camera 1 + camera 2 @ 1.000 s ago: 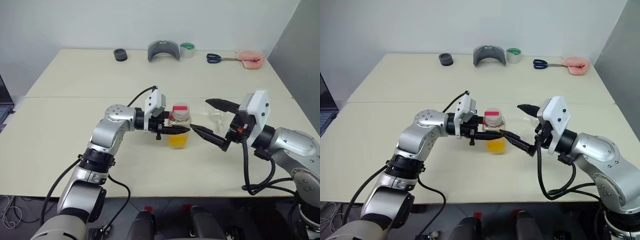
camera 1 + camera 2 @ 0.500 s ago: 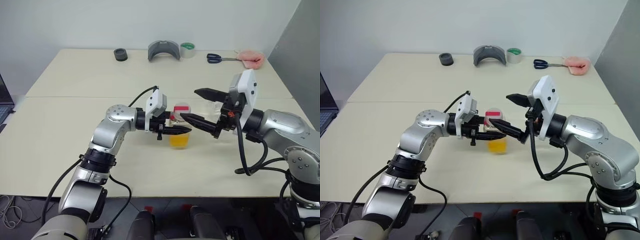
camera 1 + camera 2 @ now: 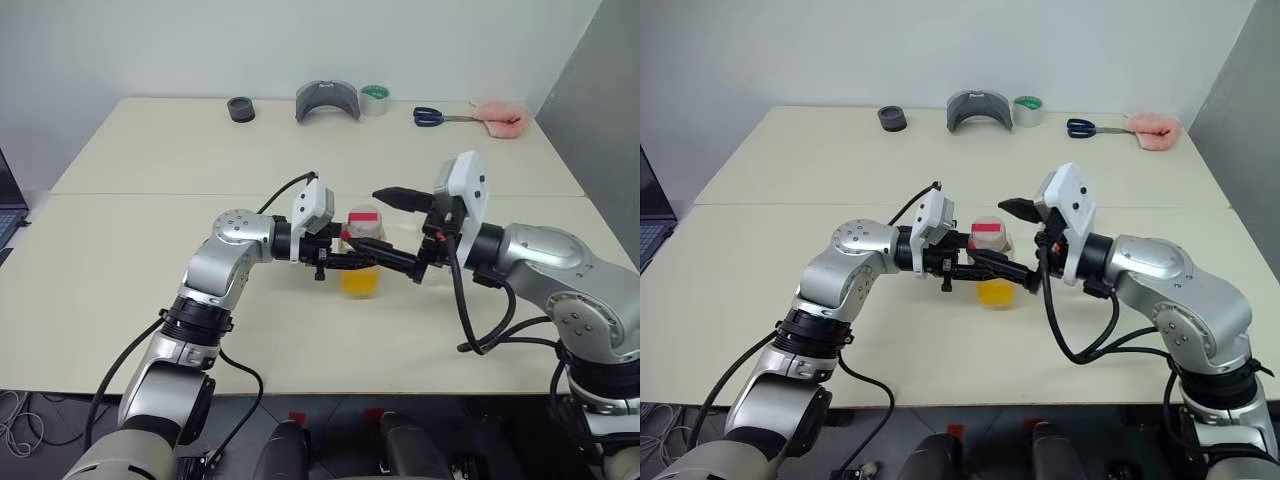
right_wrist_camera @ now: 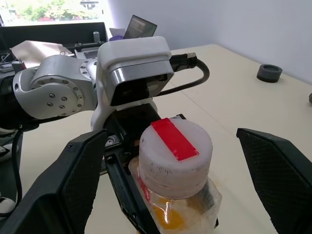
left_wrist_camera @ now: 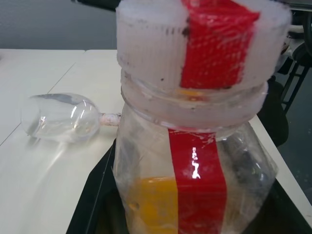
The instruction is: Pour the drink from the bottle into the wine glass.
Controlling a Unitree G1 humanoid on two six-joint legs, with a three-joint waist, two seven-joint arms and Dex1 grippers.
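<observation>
The bottle stands near the middle of the desk, about one third full of orange drink. Its cap looks white with a red strip across it, not all red. The bottle seems light, with thin, soft plastic walls that can give way under a hard squeeze; I think the best hold is low on the body, and the ribbed cap gives good friction for turning.

The left pincer is closed on the bottle's body from 9 o'clock. The right pincer stands wide open at 3 o'clock, one finger on each side of the cap, holding nothing.

The wine glass lies on its side on the desk to the right of the bottle. It is thin and fragile and can roll; the stem is the safest place to take it.
</observation>
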